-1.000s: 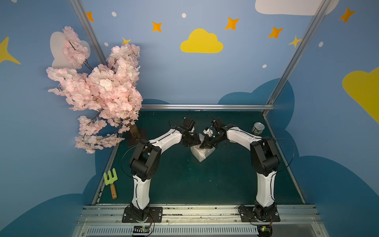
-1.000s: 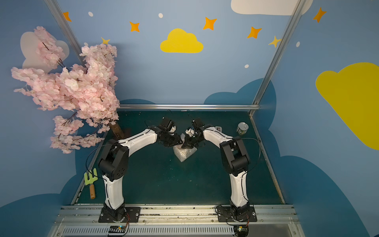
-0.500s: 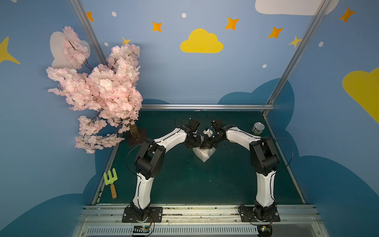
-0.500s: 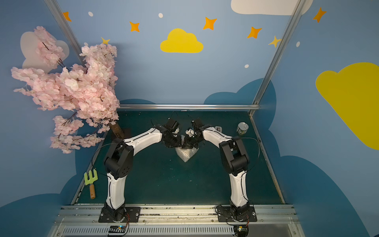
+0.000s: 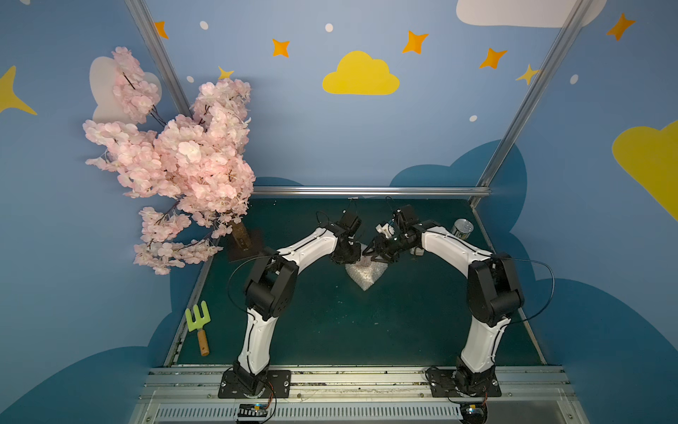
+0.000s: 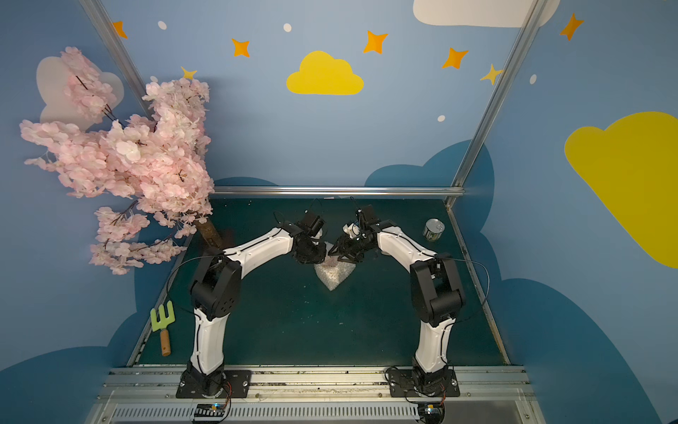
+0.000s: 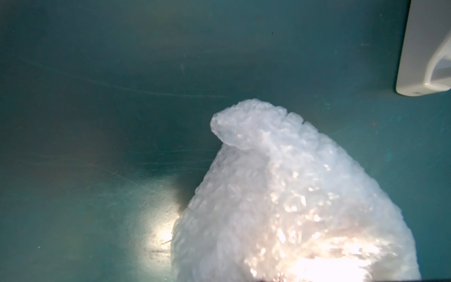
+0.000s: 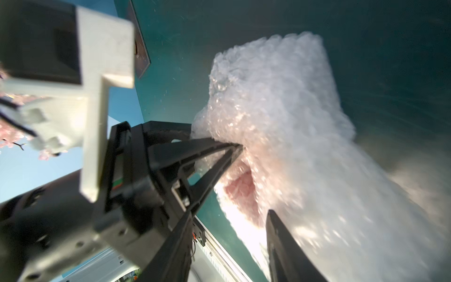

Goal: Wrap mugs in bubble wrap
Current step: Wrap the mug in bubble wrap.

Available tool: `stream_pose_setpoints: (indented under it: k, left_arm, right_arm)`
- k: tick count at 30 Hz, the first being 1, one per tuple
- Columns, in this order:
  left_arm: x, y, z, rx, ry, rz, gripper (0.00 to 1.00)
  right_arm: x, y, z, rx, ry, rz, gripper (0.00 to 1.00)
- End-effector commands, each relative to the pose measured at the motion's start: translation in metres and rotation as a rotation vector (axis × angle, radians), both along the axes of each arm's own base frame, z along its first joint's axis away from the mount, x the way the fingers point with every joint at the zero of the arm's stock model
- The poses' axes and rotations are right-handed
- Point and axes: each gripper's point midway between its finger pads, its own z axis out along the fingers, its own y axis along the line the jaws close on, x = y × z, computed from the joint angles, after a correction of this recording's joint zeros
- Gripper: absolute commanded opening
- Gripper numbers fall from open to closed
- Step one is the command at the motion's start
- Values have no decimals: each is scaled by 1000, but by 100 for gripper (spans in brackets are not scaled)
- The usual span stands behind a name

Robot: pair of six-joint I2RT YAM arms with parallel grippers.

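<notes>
Though blurry, wrap (image 8: 280,109) seemingly in gripper (image 8: 240,146)

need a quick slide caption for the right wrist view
Left gripper pinches a raised fold of the bubble wrap bundle on the green table, seen close up from the right wrist.
</notes>
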Motion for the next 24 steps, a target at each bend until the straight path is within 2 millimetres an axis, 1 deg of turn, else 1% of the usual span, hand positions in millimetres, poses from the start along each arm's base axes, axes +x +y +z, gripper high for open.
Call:
stream_pose_setpoints:
  k: [1, 3, 5, 7, 10, 11, 14, 16, 19, 22, 23, 24]
  left_arm:
    - [-18, 2, -20, 59, 68, -50, 16]
    - [-17, 0, -17, 63, 58, -59, 16]
    - [-18, -1, -16, 73, 51, -70, 16]
    - [-19, -3, -14, 77, 42, -80, 16]
    - [-21, -7, -15, 83, 39, -96, 16]
    - [-22, -9, -14, 85, 38, -100, 16]
    - [-25, -14, -18, 90, 42, -116, 15]
    - [-26, -18, -21, 96, 45, -127, 14]
    - [-27, -24, -22, 113, 44, -144, 14]
    - [-27, -28, -22, 121, 36, -155, 14]
    - [-28, -28, -23, 122, 38, -155, 13]
    - [-28, -28, -22, 122, 35, -155, 13]
  right_arm:
    - [-8, -24, 6, -43, 0, -37, 50]
    - [-11, -38, 4, -69, 1, -56, 52]
    - [-15, -47, -4, -70, 15, -70, 56]
    - [-17, -47, -11, -55, 23, -71, 58]
    - [-13, -39, -17, -25, 28, -68, 56]
    - [-10, -35, -16, -17, 23, -70, 52]
    - [0, -24, -11, 6, 6, -71, 37]
    - [2, -19, -9, 12, 7, -67, 25]
    - [-2, -13, -16, -6, 32, -45, 17]
    - [-7, -9, -24, -27, 42, -29, 13]
    - [-6, -7, -24, -19, 41, -32, 11]
    - [-5, -6, -22, -9, 40, -38, 7]
